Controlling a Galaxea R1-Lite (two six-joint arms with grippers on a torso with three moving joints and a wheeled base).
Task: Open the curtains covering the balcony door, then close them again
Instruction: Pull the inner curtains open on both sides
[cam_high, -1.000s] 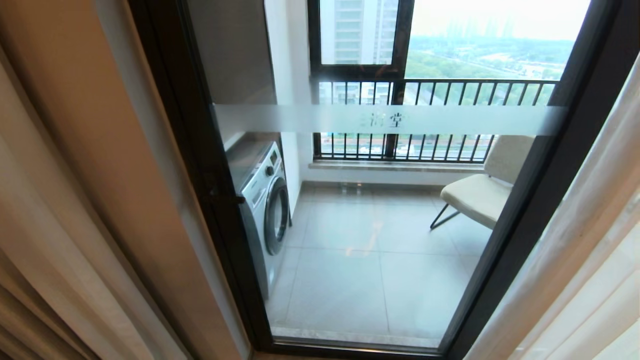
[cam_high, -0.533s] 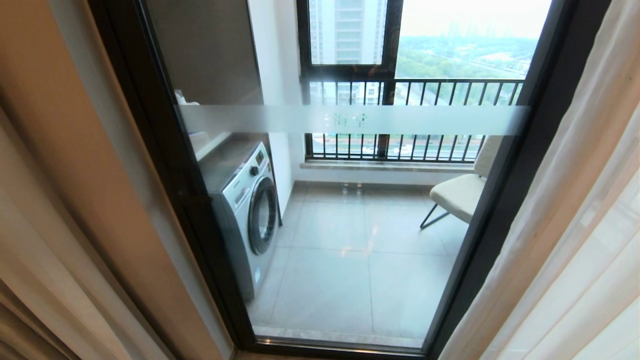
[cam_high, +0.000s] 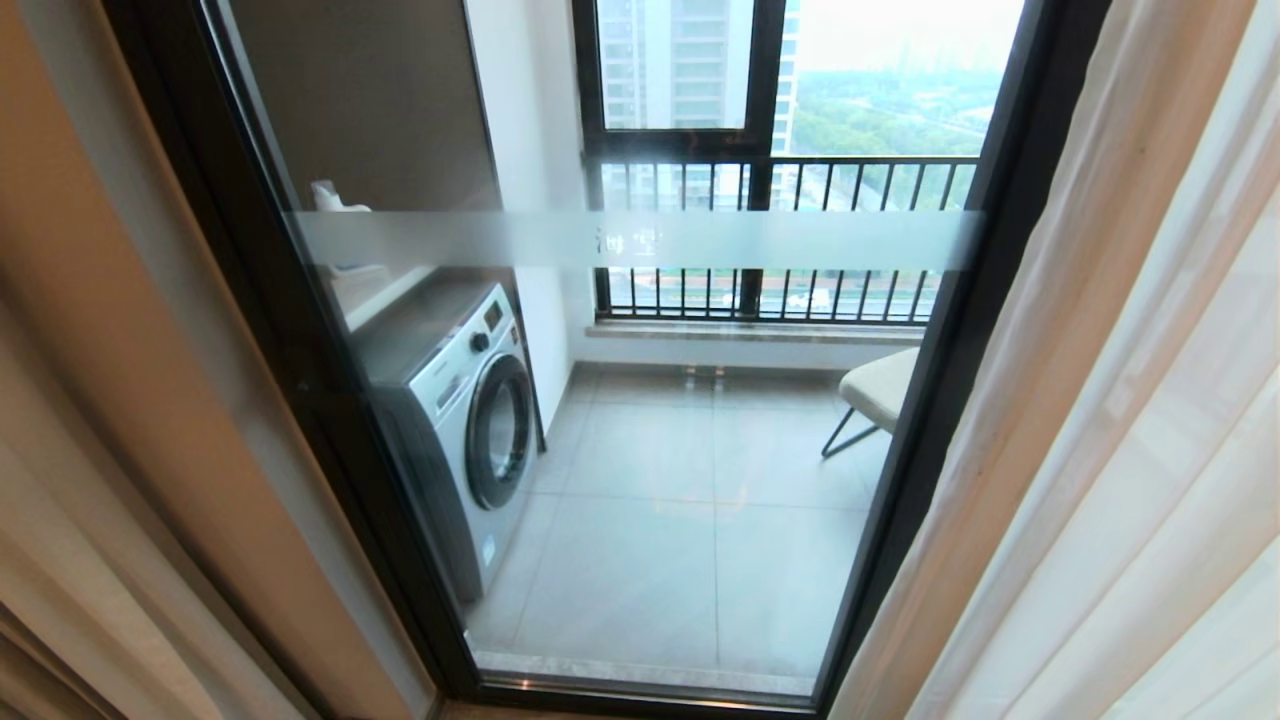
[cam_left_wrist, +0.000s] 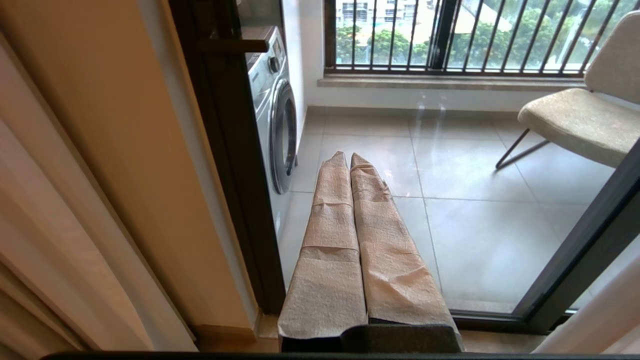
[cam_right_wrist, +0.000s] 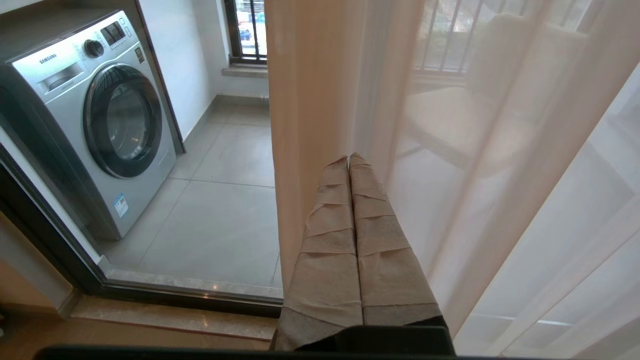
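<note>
Balcony behind glass: washer (cam_high: 455, 400) left of the door (cam_high: 640, 420), chair (cam_high: 880, 385) right, railing (cam_high: 780, 240) behind, grey floor tiles (cam_high: 660, 540). Door glass is exposed mid-frame, frosted strip (cam_high: 640, 240) across it. Curtains are parted, so judged from that the open half looks done and closing is next.

Curtains relative to the door: left drape (cam_high: 90, 420) sits off the left frame, stacked against the wall. Right sheer (cam_high: 1100, 400) hangs over the right frame, its leading edge running top to bottom, slightly slanted in head view. Long axis of both panels is vertical; travel to close is sideways, toward door centre.

Left tool (cam_left_wrist: 350, 155): fingers pressed together, holding nothing, aimed at the glass between washer and chair. Left drape (cam_left_wrist: 60, 200) lies off to the washer side of it, apart, not touching.

Right tool (cam_right_wrist: 349, 157): fingers also pressed together, empty. Its tip sits just at the sheer's (cam_right_wrist: 450, 150) leading fold; can't tell if it touches the fabric. Washer (cam_right_wrist: 95, 115) is beyond the fold on the door side.

Key relation: right tool is the nearer one to a curtain edge, sheer directly ahead of it. Likely first pull is that edge, dragged toward the washer side. Tool must open first to pinch a fold. Thin fabric, so slip risk.
</note>
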